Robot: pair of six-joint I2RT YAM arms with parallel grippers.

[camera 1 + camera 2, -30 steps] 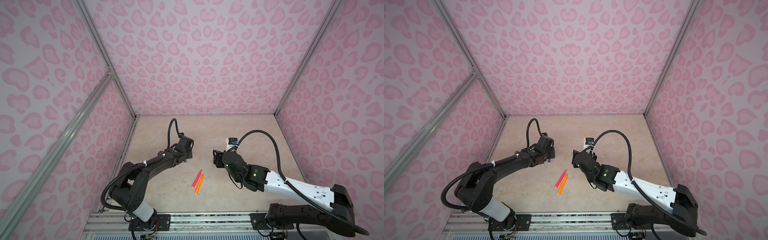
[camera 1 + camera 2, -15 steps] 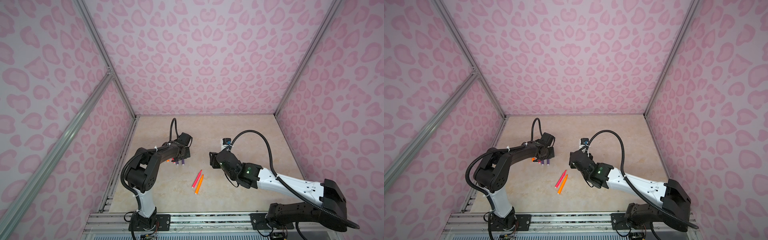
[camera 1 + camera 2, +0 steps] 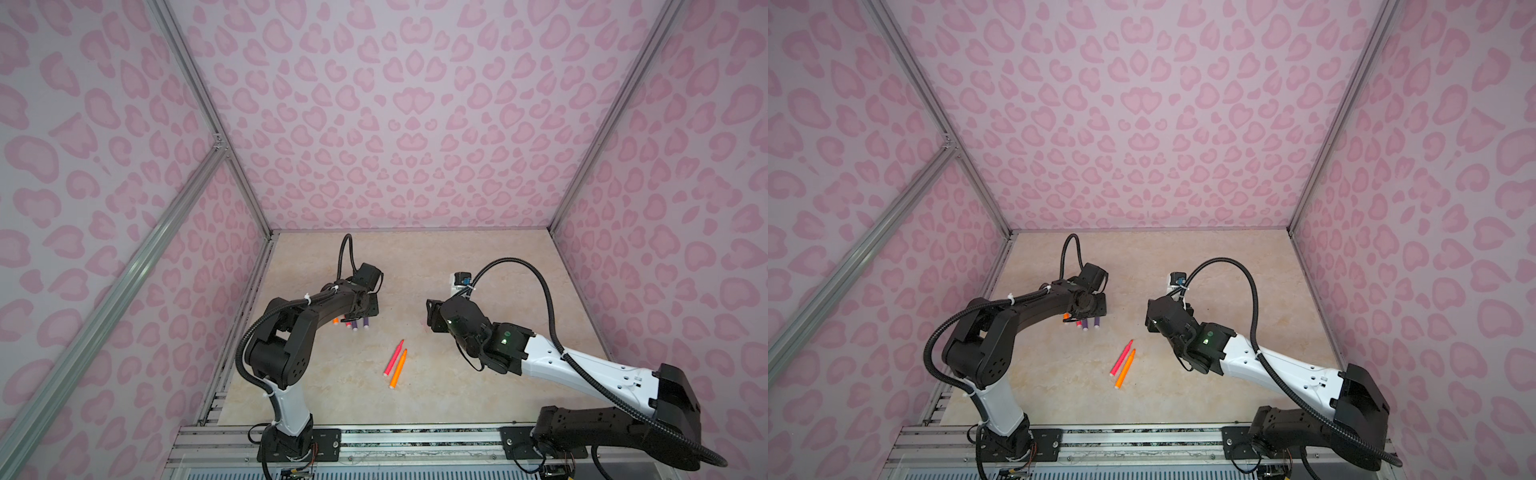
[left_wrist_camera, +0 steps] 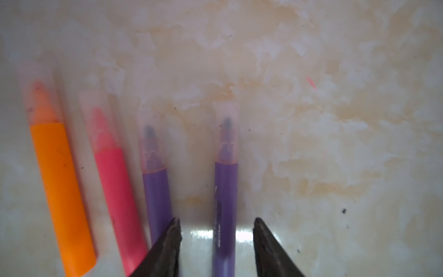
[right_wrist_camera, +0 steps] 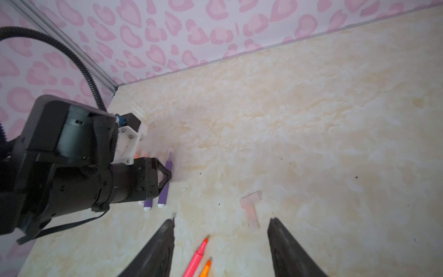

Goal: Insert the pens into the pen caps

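Beige table (image 3: 457,270). Left gripper (image 4: 217,219): jaws apart astride a capped purple pen (image 4: 225,191), no grip. It ends a tidy row with second purple pen (image 4: 157,196), capped pink pen (image 4: 115,191) and capped orange pen (image 4: 60,191) — likely the done pile. Right gripper (image 5: 221,219) spread, empty, facing the bare pink pen (image 5: 196,257) and bare orange pen (image 5: 205,269) mid-table. Spare caps (image 5: 251,215) barely readable near them — lost from above, where the left arm (image 3: 324,307) hides most of the row.

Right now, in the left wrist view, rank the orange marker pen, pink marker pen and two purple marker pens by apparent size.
1. orange marker pen
2. pink marker pen
3. purple marker pens: too alike to rank, one partly hidden.
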